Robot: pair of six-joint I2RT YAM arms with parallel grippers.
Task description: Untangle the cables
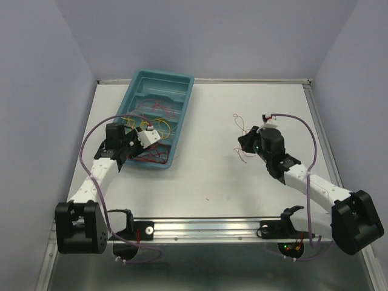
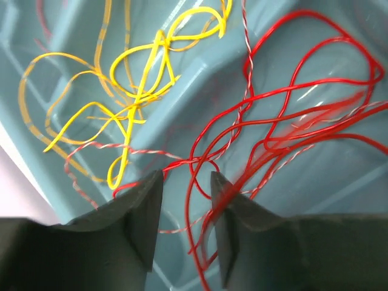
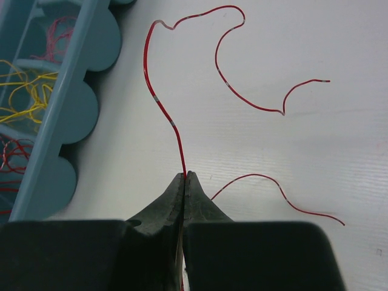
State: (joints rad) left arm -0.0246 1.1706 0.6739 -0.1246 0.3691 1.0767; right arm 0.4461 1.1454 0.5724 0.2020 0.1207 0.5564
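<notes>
1. Red wire [image 3: 159, 103], unknotted, is pinched by the right gripper [image 3: 185, 177], trailing ahead over the table [image 3: 327, 133].
2. Its other loose end lies just right of the gripper.
3. Spread open, the left gripper [image 2: 185, 182] hovers with a red tangle [image 2: 285, 139] between its fingers.
4. Beyond, left, yellow wires [image 2: 139, 85] sit knotted in the tray [image 2: 339, 197]; most remains, I judge.

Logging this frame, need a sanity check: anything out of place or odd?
One red wire lies outside the teal tray on the table, pinched in the shut right gripper. The wire's other end lies beside it. The tangled wires sit in the tray under the open left gripper. Nothing looks damaged.
</notes>
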